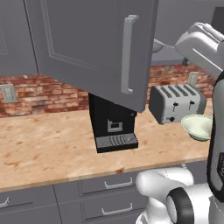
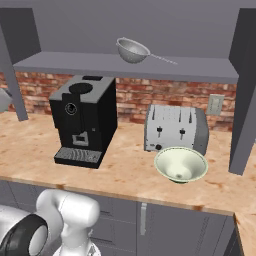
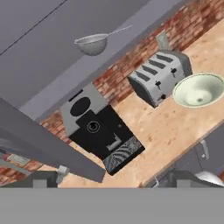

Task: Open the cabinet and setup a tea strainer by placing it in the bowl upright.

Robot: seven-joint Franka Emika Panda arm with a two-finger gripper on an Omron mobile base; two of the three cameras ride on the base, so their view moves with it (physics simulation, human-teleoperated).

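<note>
My fingertips point(image 3: 46, 178) rise as blurred dark shapes at the bottom of the hand view, set wide apart with nothing between them. Nearest the base, grey drawers point(image 2: 165, 227) with curved handles run under the counter's front edge. The counter point(image 1: 48, 148) is a mottled tan stone, and no brand, label or legible writing shows on anything that stands on it.

The bowl point(image 2: 180, 165) sits upright near the front edge, pale greenish-white and holding nothing, just in front of the toaster point(image 2: 176, 129), a silver four-slot model with small dark knobs. To the toaster's left, well apart, stands a black coffee machine point(image 2: 84, 120) with a ribbed drip tray; its small panel carries markings too small to read.

Behind them a red brick wall point(image 2: 132, 97) runs the length of the counter, with a pale outlet plate point(image 2: 215, 104) to the right of the toaster.

Above, the cabinet point(image 2: 125, 66) stands open, its grey shelf in plain sight. In the left base view one door point(image 1: 94, 43) swings out over the coffee machine, its long silver bar handle point(image 1: 127, 54) facing the camera. The strainer point(image 2: 133, 50) rests on the shelf, mesh cup upright and thin wire handle pointing right, above and to the left of the bowl.
</note>
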